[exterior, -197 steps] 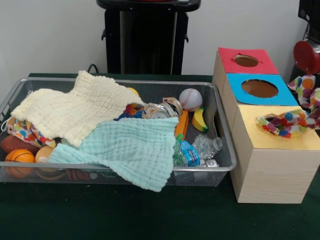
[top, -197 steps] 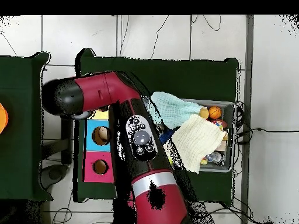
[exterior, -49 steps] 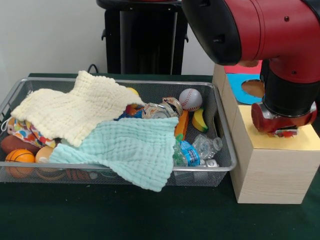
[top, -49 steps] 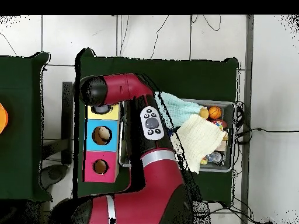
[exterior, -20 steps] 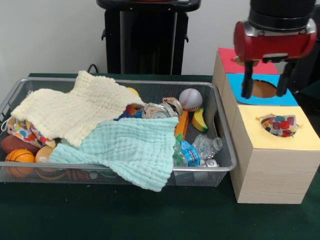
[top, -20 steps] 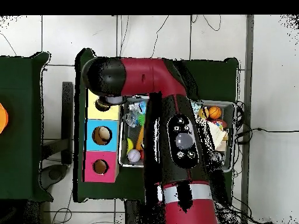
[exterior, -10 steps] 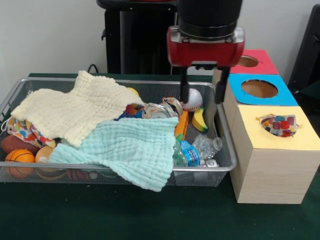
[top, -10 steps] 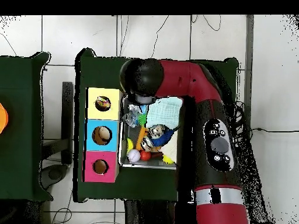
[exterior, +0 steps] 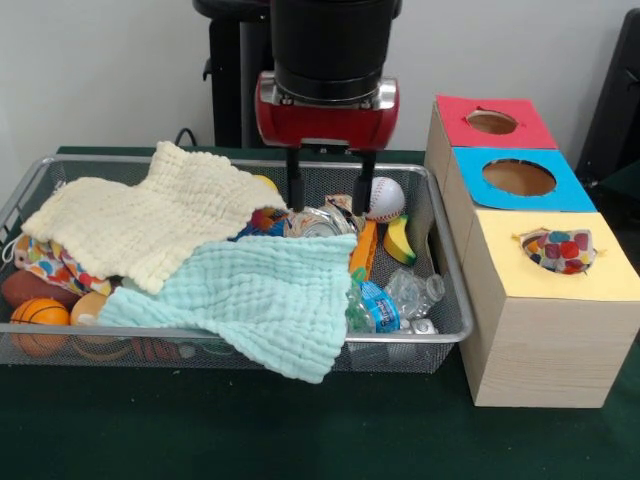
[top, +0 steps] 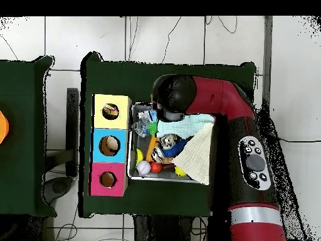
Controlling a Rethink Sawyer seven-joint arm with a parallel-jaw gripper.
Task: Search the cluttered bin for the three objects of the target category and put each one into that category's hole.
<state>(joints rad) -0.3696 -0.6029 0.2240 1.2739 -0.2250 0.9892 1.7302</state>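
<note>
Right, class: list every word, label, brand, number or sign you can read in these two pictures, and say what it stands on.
No text can be read for certain.
Plastic bottle in the wire bin: blue label with white print, too blurred to read.
Crushed can: markings, unreadable.
Baseball: stitching only, no legible print.
Red, blue and yellow boxes: no lettering visible.
Gripper and arm: no legible marking.

Cloths over most of bin
</note>
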